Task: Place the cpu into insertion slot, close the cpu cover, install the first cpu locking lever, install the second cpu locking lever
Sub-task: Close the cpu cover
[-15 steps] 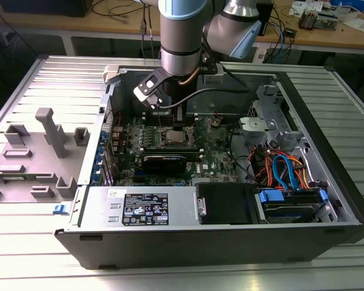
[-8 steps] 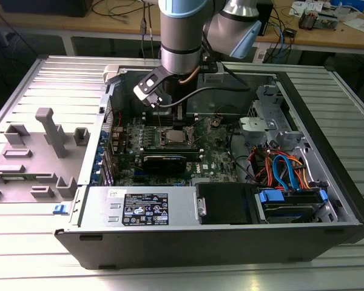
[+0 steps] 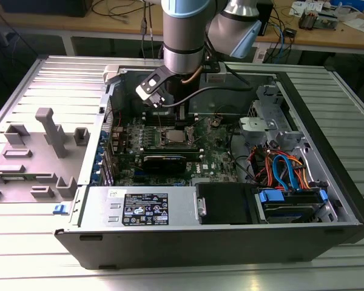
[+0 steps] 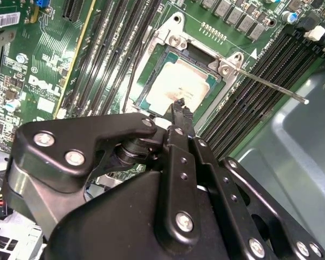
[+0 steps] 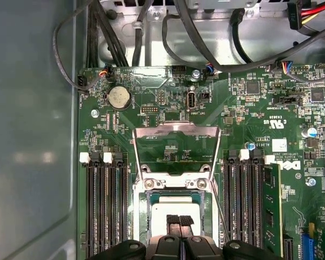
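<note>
Your black linkage hand (image 5: 179,222) has its two narrow fingertips pressed together with nothing between them. The tips sit right over the near edge of the small flat square cpu with the dull silver-grey metal top (image 5: 176,206).

That cpu lies flat inside the square metal-rimmed insertion slot (image 5: 136,216), with green motherboard on every side. Judge it light, stiff and thin, with a smooth lid that gives little grip. It is likely delicate at its underside and over the socket contacts. Opposite edges look like the safe place to hold it, and pressing should be gentle and straight down.

Just beyond, the thin silver-grey metal frame of the cpu cover (image 5: 176,130) stands swung open, and the board shows through its large opening. It looks like springy sheet metal on a hinge, best pushed at its free end.

A thin bare metal locking lever (image 4: 271,86) juts out beside the long black memory slots (image 5: 103,206).

As for writing, there is white printed lettering on the board (image 5: 276,122). Farther off, a black label with white print sits on the grey power supply box. The open dark computer case (image 3: 333,151) rests on the slatted silver tabletop (image 3: 352,97).
</note>
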`<state>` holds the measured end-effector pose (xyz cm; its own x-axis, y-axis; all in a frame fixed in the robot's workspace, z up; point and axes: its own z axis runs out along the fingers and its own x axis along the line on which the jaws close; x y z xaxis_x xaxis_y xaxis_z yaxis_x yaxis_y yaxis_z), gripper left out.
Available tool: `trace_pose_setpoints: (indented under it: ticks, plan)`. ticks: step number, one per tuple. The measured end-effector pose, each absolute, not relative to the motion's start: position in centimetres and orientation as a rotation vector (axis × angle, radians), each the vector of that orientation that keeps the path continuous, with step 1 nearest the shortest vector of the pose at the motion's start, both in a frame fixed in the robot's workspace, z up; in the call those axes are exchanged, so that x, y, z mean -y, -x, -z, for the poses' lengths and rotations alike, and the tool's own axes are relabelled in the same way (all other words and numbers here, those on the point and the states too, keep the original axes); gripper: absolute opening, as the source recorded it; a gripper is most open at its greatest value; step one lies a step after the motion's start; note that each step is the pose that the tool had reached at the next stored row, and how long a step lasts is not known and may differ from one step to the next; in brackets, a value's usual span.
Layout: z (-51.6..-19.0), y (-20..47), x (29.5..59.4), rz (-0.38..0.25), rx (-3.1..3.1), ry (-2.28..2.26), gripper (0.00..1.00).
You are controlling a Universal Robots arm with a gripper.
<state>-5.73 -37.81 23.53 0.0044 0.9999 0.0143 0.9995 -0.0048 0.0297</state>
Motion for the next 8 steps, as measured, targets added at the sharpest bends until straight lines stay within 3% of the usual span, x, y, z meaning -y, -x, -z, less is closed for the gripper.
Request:
trace_pose_setpoints:
  ticks: [8]
  plan:
    - [-24.9, 5.7, 37.8, -0.049, -2.208, -2.218, 0.11]
